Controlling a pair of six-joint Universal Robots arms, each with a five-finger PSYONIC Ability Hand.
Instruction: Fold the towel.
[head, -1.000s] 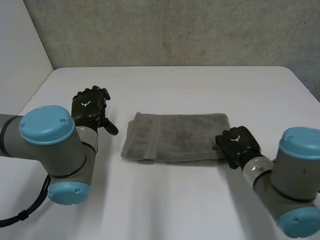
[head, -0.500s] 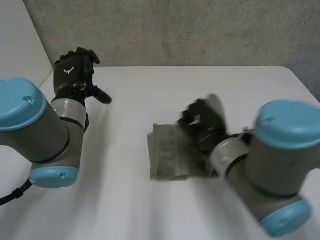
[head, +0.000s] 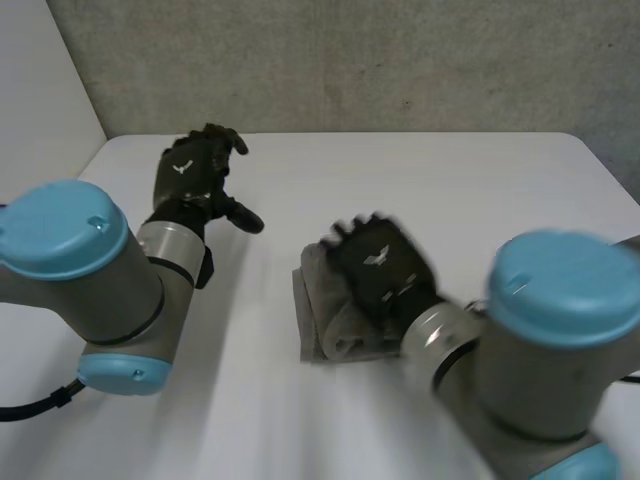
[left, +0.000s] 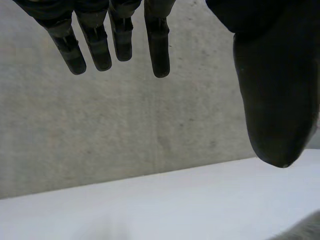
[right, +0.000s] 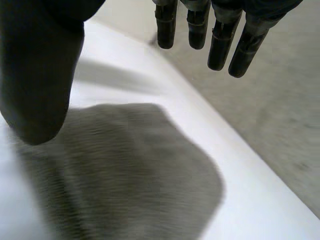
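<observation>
The grey terry towel (head: 322, 318) is seen lying as a compact, doubled-over bundle on the white table (head: 440, 180), directly beneath the palm of the right hand (head: 380, 268). In the right wrist view its fingers (right: 220, 47) are held straight and the thumb is spread well apart from them, with nothing pinched between. The hand is therefore released, and the cloth lies in a loose, curled fold below it. It is judged to be poised there so that the fold can be pressed down or checked.

The left hand (head: 195, 178) is held above the table, well apart from the towel, its fingers (left: 159, 45) relaxed and empty. It is presumably kept clear so that the fold is not disturbed. The folding is judged nearly complete, though some flattening may remain.
</observation>
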